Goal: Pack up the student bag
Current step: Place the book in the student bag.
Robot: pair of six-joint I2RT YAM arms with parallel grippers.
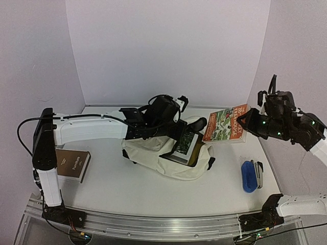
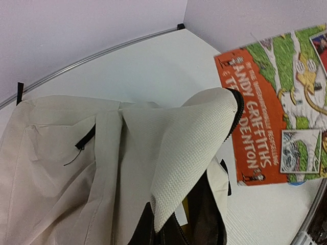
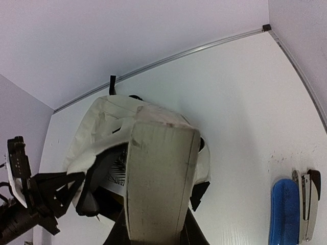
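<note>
Fingers of left gripper (image 1: 184, 124) pinch student bag (image 1: 153, 148) by its flap, mid-table, propping the mouth open. Right gripper (image 1: 244, 121) grasps Treehouse book (image 1: 225, 123) alongside.
Left wrist: flap (image 2: 194, 148) raised.
Right wrist: book edge aimed at the opening, likely for insertion.

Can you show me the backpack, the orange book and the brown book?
backpack (image 1: 150, 152): top view, on its cream front panel.
orange book (image 1: 225, 123): top view, middle of its cover.
brown book (image 1: 73, 164): top view, middle of its cover.

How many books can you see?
3: a brown book lying left, a dark book sticking out of the bag, an orange book in the right hand. More may hide inside.
</note>
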